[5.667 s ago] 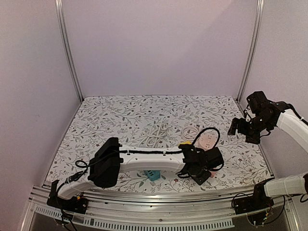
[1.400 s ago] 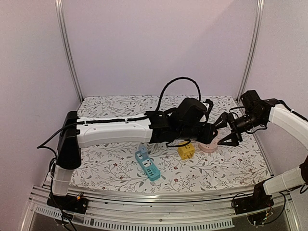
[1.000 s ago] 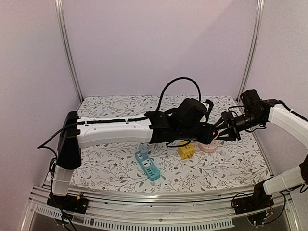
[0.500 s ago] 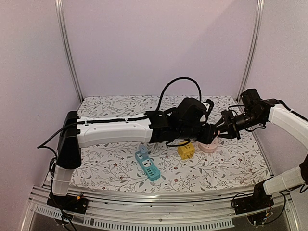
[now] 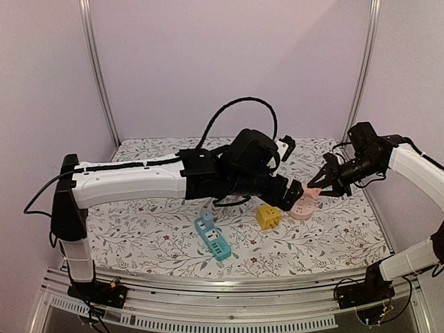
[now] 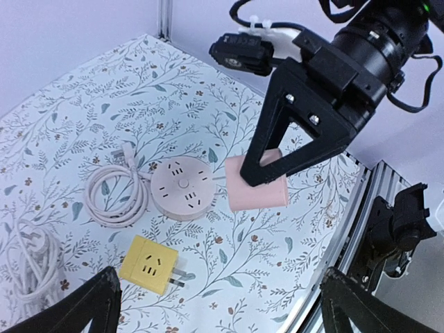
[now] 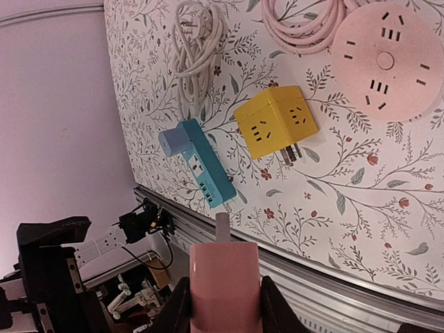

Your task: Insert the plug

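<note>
My right gripper (image 7: 223,300) is shut on a pink plug block (image 7: 223,276) with a grey prong sticking out ahead of it. It holds the block in the air above the table. From the left wrist view the same plug (image 6: 258,189) hangs in the right gripper (image 6: 272,165) just right of the round pink socket (image 6: 182,189). From above, the plug (image 5: 311,192) sits over the round socket (image 5: 298,211). My left gripper (image 6: 223,313) is open and empty; seen from above, the left gripper (image 5: 291,193) is beside the plug.
A yellow cube adapter (image 5: 268,216) lies left of the round socket. A blue power strip (image 5: 214,238) lies nearer the front. A coiled pink cable (image 6: 114,198) and a white cable bundle (image 7: 198,35) lie behind. The metal table rail (image 7: 333,267) runs along the front.
The left gripper has opened, let go of the pink plug and drawn back to the left. The right gripper has closed on the plug and now holds it alone.
</note>
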Robot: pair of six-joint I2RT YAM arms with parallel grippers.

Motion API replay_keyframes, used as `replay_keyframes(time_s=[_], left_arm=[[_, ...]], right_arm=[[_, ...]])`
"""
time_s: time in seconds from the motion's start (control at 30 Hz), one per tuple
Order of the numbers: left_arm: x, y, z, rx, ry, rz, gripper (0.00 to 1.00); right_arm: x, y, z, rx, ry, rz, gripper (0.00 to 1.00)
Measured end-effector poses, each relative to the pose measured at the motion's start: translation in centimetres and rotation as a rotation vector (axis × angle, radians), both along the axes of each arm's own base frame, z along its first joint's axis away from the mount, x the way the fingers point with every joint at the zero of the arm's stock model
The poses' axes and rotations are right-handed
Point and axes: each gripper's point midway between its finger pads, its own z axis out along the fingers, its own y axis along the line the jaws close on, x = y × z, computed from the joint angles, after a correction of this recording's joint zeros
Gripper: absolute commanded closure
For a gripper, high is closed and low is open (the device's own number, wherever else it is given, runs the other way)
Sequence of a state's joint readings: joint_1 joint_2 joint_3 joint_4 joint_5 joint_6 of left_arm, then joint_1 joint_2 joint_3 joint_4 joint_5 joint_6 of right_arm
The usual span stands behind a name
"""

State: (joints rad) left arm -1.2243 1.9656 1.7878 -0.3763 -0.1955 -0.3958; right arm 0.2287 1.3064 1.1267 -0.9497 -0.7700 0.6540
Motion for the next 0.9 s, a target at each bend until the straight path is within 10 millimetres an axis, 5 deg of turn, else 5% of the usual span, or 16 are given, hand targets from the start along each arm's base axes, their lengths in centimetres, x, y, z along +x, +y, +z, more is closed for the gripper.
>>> replay_keyframes(time_s=[0.17, 0.33, 0.53, 0.9], left_arm=[[-0.5, 3.1, 1.7, 0.072, -0.134, -0.047, 0.00], [-1.8, 4.8, 0.2, 0.205, -0.260, -0.186, 0.00], [-3.5, 4.8, -1.7, 0.316, -0.373, -0.370, 0.01], [-5.7, 3.6, 0.1, 0.354, -0.517, -0.556, 0.00]], right_arm=[[-0.5, -0.5, -0.6, -0.051, -0.038, 0.054, 1.00], [-1.1, -0.1, -0.4, -0.034, -0.060, 0.108, 1.00], [-2.7, 2.5, 0.9, 0.002, -0.095, 0.222, 1.00], [-5.6, 6.0, 1.9, 0.083, -0.096, 0.375, 1.00]])
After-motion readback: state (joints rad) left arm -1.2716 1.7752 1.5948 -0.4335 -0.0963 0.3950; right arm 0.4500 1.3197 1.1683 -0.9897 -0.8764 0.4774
